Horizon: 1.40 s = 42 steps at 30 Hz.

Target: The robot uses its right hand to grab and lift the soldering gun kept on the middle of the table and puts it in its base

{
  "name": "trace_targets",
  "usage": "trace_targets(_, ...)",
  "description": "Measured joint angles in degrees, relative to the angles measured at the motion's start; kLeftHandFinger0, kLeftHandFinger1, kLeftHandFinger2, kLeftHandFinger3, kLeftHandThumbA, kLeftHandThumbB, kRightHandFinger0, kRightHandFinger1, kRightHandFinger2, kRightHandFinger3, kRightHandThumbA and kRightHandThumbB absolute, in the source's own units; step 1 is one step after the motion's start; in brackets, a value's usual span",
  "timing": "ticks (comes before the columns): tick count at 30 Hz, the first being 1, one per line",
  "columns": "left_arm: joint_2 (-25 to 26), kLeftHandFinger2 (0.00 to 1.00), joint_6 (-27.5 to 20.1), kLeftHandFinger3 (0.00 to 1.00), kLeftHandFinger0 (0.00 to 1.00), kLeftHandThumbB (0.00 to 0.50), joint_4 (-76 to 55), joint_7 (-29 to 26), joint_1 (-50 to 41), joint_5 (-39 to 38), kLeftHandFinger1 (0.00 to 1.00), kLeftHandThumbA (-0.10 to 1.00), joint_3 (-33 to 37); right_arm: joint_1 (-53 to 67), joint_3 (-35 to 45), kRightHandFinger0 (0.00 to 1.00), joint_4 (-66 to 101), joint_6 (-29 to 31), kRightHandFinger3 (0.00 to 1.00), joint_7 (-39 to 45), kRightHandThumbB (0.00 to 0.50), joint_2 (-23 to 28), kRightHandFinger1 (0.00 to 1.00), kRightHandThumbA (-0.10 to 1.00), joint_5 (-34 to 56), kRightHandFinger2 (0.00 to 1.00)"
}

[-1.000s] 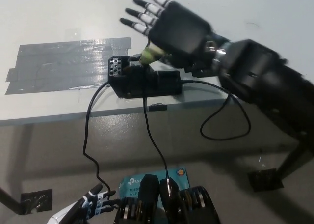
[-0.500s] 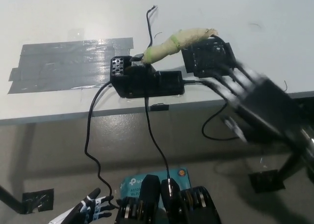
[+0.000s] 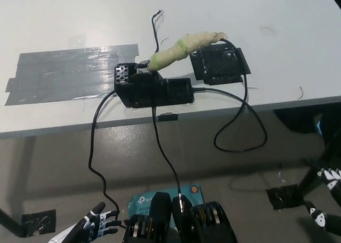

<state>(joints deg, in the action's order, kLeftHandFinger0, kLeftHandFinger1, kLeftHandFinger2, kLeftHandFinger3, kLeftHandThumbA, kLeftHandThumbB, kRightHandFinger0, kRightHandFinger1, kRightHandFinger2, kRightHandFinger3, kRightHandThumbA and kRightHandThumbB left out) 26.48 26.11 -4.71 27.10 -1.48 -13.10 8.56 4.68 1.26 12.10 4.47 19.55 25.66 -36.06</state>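
Left hand (image 3: pixel 91 226): white, low at the near left, well below the table's near edge; fingers spread, holding nothing; at rest.

Right hand (image 3: pixel 326 200): black, only fingertips showing at the near right, below and clear of the table; whether the fingers are apart or closed cannot be told.

Table (image 3: pixel 298 46): pale top, near edge running across the middle of the view.

Base (image 3: pixel 152 88): black block close to the near edge, about mid-width. Black cables (image 3: pixel 234 123) leave it and hang over that edge in loops.

Soldering gun (image 3: pixel 184 45): seated tip-down in the base, handle slanting up and away toward the far right. The task looks done.
- Handling, judged: light, rigid along its length; the pale wrapped handle should give a soft, non-slip hold. The tip end is the delicate part and may be hot.
- Hold point, judged: mid-handle, past the green band, clear of the base.
- The trailing cord may drag or snag.

Black pad (image 3: pixel 219 64): flat, just right of the base, under the handle's end.

Grey tape patch (image 3: pixel 69 72): left of the base, flat on the top.
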Motion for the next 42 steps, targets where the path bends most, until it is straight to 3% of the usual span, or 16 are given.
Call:
trace_targets(2, 0.0, 1.0, 0.0, 1.0, 1.0, 0.132, 0.0, -0.04, -0.07, 0.0, 1.0, 1.0, -0.21, 0.22, 1.53, 1.0, -2.4, -0.03, 1.0, 0.0, 0.358, -1.22, 1.0, 0.44, 2.5, 1.0)
trace_targets(3, 0.0, 1.0, -0.01, 1.0, 1.0, 0.115, 0.0, -0.04, -0.08, 0.0, 1.0, 1.0, -0.31, 0.34, 2.11, 1.0, -3.56, -0.02, 1.0, 0.0, 0.339, -1.71, 1.0, 0.38, 3.51, 1.0)
trace_targets(6, 0.01, 1.0, 0.0, 1.0, 1.0, 0.13, 0.0, -0.1, -0.24, 0.03, 1.0, 1.0, -0.72, 0.85, 3.75, 1.0, -7.38, -0.04, 1.0, 0.0, 0.338, -3.4, 1.0, 0.39, 6.75, 1.0)
trace_targets(7, 0.0, 1.0, 0.0, 1.0, 1.0, 0.107, 0.02, -0.15, -0.37, 0.04, 1.0, 1.0, -0.94, 1.06, 4.29, 1.0, -8.95, -0.06, 1.0, 0.03, 0.339, -4.1, 1.0, 0.37, 8.08, 1.0)
trace_targets(8, 0.0, 1.0, 0.0, 1.0, 1.0, 0.133, 0.09, -0.18, -0.45, 0.04, 1.0, 1.0, -1.18, 1.21, 4.75, 1.0, -10.21, -0.08, 1.0, 0.06, 0.346, -4.64, 1.0, 0.36, 9.18, 1.0)
trace_targets(11, -0.01, 1.0, 0.0, 1.0, 1.0, 0.147, 0.54, -0.39, -0.5, 0.03, 1.0, 1.0, -2.08, 1.42, 5.94, 1.0, -12.36, -0.34, 1.0, 0.24, 0.353, -5.58, 1.0, 0.39, 12.3, 1.0)
trace_targets(12, -0.1, 1.0, 0.01, 1.0, 1.0, 0.172, 0.71, -0.58, -0.51, 0.03, 1.0, 1.0, -2.63, 1.36, 6.26, 1.0, -12.73, -0.49, 1.0, 0.3, 0.326, -5.64, 1.0, 0.39, 13.36, 1.0)
trace_targets(21, -1.75, 1.0, 0.05, 1.0, 1.0, 0.129, 1.73, -3.26, -0.86, -0.15, 1.0, 1.0, -8.26, -2.34, 6.72, 1.0, -14.5, -4.75, 1.0, 1.77, 0.312, -5.25, 1.0, 0.38, 21.24, 1.0)
trace_targets(24, -2.47, 1.0, 0.05, 1.0, 1.0, 0.127, 1.85, -3.73, -1.23, -0.1, 1.0, 1.0, -9.77, -2.6, 6.11, 1.0, -14.65, -5.64, 1.0, 1.83, 0.288, -4.74, 1.0, 0.32, 21.9, 1.0)
trace_targets(25, -2.48, 1.0, 0.05, 1.0, 1.0, 0.134, 1.85, -3.79, -1.38, -0.03, 1.0, 1.0, -9.92, -2.65, 5.73, 1.0, -14.65, -5.71, 1.0, 1.81, 0.228, -4.61, 1.0, 0.22, 21.85, 1.0)
trace_targets(29, -2.32, 1.0, 0.07, 1.0, 1.0, 0.092, 2.18, -4.78, -1.37, 1.19, 1.0, 1.0, -9.38, -3.19, 1.3, 1.0, -14.72, -6.27, 1.0, 1.43, 0.218, -2.58, 1.0, 0.14, 18.7, 1.0)
trace_targets(31, -2.08, 1.0, 0.08, 1.0, 1.0, 0.126, 2.86, -5.1, -0.96, 1.79, 1.0, 1.0, -8.96, -4.06, -0.57, 1.0, -15.0, -6.82, 1.0, 1.43, 0.234, -1.33, 1.0, 0.1, 17.36, 1.0)
trace_targets(34, -1.85, 1.0, 0.09, 1.0, 1.0, 0.123, 3.14, -5.28, -0.24, 2.36, 1.0, 1.0, -8.87, -5.07, -1.91, 1.0, -15.55, -7.67, 1.0, 1.35, 0.212, -0.04, 1.0, 0.09, 16.07, 1.0)
trace_targets(35, -1.79, 1.0, 0.09, 1.0, 1.0, 0.1, 3.14, -5.32, -0.12, 2.42, 1.0, 1.0, -8.89, -5.33, -2.23, 1.0, -15.76, -7.94, 1.0, 1.31, 0.211, 0.27, 1.0, 0.1, 15.75, 1.0)
trace_targets(39, -1.79, 1.0, 0.09, 1.0, 1.0, 0.105, 3.21, -5.36, 0.1, 2.31, 1.0, 1.0, -9.38, -5.73, -3.03, 1.0, -16.33, -8.27, 1.0, 1.08, 0.215, 0.94, 1.0, 0.08, 14.93, 1.0)
trace_targets(42, -1.8, 1.0, 0.08, 1.0, 1.0, 0.074, 3.29, -5.41, 0.09, 2.26, 1.0, 1.0, -9.68, -5.65, -3.13, 1.0, -16.32, -8.24, 1.0, 0.81, 0.207, 1.08, 1.0, 0.11, 14.78, 1.0)
